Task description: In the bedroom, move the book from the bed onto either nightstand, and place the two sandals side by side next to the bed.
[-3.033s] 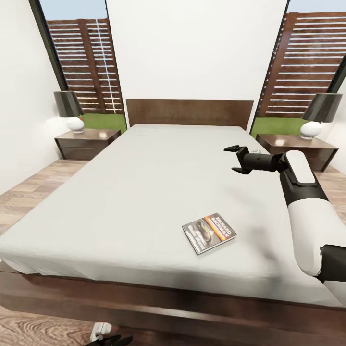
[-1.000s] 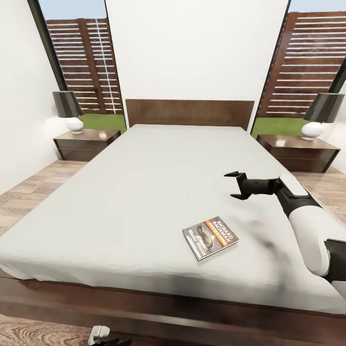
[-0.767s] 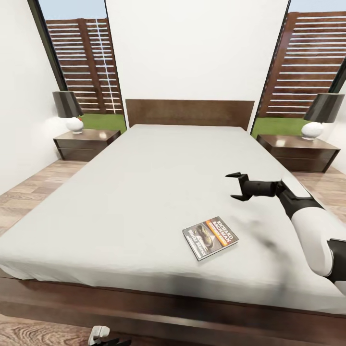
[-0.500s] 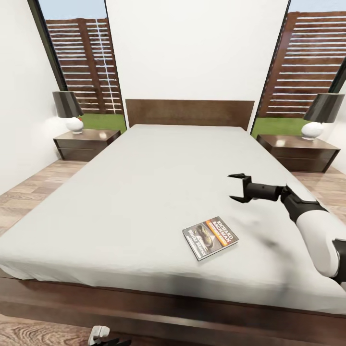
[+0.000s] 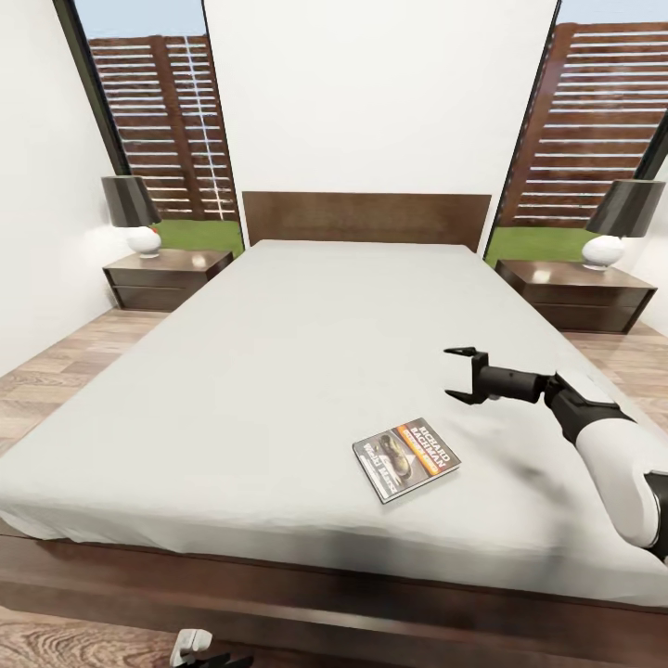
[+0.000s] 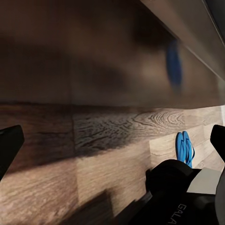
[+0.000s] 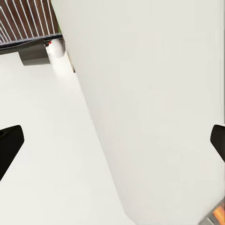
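The book (image 5: 405,458), a dark cover with an orange title band, lies flat on the grey mattress of the bed (image 5: 278,371), near the foot. My right gripper (image 5: 451,374) hovers open just above the mattress, a little beyond and to the right of the book, with nothing between its fingers. The right wrist view looks along the mattress (image 7: 42,140) past its open fingers (image 7: 9,143). My left gripper (image 6: 114,140) hangs open low by the bed frame (image 6: 93,51); a blue sandal (image 6: 184,147) lies on the floor ahead. I cannot tell if it is one or a pair.
A dark nightstand (image 5: 167,276) with a lamp (image 5: 132,213) stands left of the headboard, and another nightstand (image 5: 575,292) with a lamp (image 5: 620,221) stands on the right. Wood-plank floor (image 5: 56,371) runs along both sides. Tall windows flank the white wall.
My right gripper has dropped toward the mattress and drifted slightly right, ending closer to the book. It stays open. The book has not moved.
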